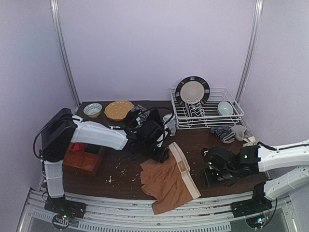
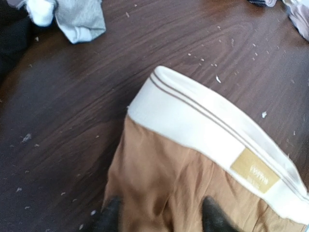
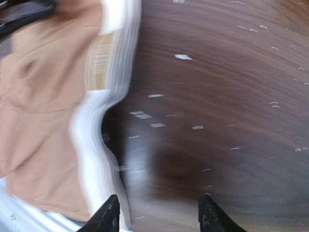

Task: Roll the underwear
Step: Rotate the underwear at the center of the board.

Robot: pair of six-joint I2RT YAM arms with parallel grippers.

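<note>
My left pincer (image 2: pixel 164 218) sits closest of all. Its two dark tips show at the bottom of my left wrist view, standing half apart over the tan underwear (image 2: pixel 164 183). The cloth runs under and between them, and I cannot tell whether they touch it. The white waistband (image 2: pixel 203 125) with its gold label lies just beyond, curving across the dark wooden surface (image 2: pixel 72 111). A light grey garment (image 2: pixel 82 19) lies crumpled farther off, well apart. My right pincer (image 3: pixel 159 217) is also half wide and holds nothing; there is bare wood between its tips, and the waistband runs just beside one of them. From above, the tan underwear lies spread at the near middle of the surface, between my two arms, its lower end hanging over the near edge. Pale crumbs (image 2: pixel 217 79) dot the wood.
</note>
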